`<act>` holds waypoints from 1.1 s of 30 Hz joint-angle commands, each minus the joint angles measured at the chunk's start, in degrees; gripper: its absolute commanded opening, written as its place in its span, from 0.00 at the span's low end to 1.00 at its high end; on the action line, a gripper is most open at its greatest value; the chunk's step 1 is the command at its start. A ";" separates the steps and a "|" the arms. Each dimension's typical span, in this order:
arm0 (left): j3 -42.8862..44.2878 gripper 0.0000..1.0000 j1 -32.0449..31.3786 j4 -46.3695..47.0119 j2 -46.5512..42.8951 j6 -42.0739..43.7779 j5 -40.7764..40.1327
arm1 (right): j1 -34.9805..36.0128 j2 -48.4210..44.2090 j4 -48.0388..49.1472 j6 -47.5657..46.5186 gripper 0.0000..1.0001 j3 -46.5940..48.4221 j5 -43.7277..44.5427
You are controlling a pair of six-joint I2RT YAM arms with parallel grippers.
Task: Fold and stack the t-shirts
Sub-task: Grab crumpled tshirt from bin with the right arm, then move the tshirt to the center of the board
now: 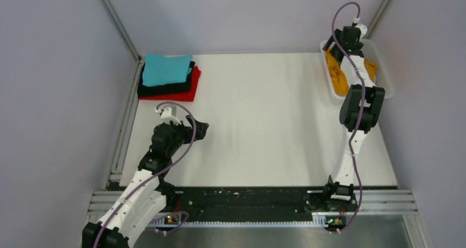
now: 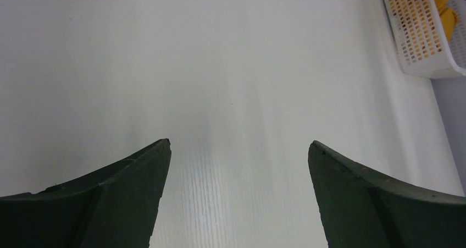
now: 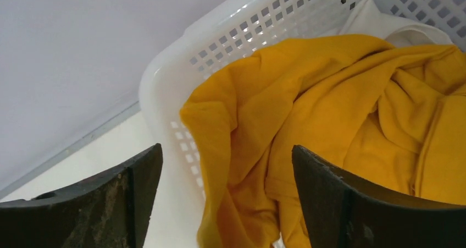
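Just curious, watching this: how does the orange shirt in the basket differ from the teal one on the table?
The orange shirt is crumpled; the teal shirt is folded flat. The orange shirt sits in a white basket, far right; the teal shirt tops a stack over a black shirt and a red shirt, far left. Both are plain single-colour cloth.

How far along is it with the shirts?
Done: teal tee, black tee and red tee lie folded in one stack. In hand: the open right gripper hovers over the mustard tee, crumpled in the white basket. Remaining: lifting out, folding, stacking it.
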 commanded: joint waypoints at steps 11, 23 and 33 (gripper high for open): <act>1.94 0.99 0.04 0.94 2.47 -0.23 -6.08 | -0.15 3.74 0.57 6.51 0.00 5.69 -3.89; 1.80 0.99 0.04 -1.45 -3.77 -3.98 -3.32 | -0.19 -20.60 -0.18 -0.37 0.00 4.73 -1.38; 1.69 0.99 0.04 -7.58 -11.41 -6.48 -1.67 | 4.74 -31.97 2.78 4.50 0.00 15.29 -27.32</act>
